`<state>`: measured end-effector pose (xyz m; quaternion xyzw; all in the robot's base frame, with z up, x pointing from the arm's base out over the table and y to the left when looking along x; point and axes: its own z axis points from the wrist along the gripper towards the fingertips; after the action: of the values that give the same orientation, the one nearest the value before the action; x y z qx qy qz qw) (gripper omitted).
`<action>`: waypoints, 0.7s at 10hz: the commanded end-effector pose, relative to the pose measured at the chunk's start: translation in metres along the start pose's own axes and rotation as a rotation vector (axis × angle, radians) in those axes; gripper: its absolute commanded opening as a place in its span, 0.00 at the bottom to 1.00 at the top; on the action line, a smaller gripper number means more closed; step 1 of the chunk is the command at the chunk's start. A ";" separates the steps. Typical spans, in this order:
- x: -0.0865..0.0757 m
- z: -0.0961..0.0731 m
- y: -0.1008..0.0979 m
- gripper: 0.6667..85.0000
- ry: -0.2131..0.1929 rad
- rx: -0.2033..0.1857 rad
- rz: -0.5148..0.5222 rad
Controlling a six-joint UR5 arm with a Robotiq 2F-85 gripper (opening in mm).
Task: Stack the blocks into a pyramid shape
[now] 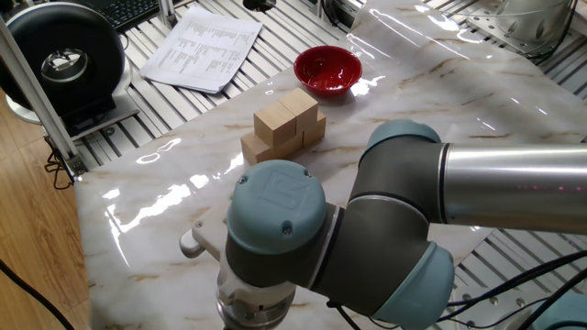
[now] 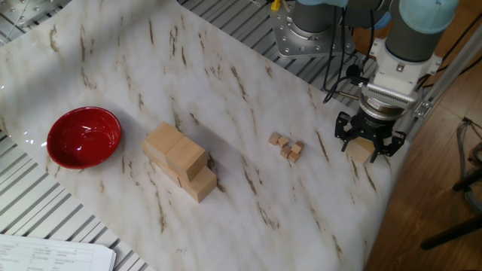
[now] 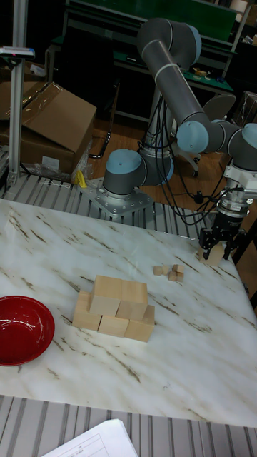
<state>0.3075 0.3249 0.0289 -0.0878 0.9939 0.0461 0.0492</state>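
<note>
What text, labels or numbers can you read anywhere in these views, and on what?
None reads clearly.
Printed paper sheet: dense lines of print, too small to read.
Round black device: a white emblem at its centre, too blurred to read.
Arm joint cap: an embossed mark, not readable as text.
Wooden blocks, red bowl: no markings.

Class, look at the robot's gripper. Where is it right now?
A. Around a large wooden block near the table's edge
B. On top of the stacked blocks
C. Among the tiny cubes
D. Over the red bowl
A: the gripper straddles a large wooden block near the table edge, far from the stacked blocks.
</note>
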 end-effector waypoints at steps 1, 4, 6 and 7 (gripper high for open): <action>0.009 0.000 -0.002 0.71 0.038 0.006 0.002; 0.048 -0.005 -0.009 0.73 0.190 0.032 -0.006; 0.048 -0.005 -0.012 0.72 0.191 0.043 -0.019; 0.045 -0.005 -0.014 0.72 0.180 0.048 -0.027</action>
<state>0.2713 0.3060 0.0259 -0.1005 0.9945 0.0162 -0.0243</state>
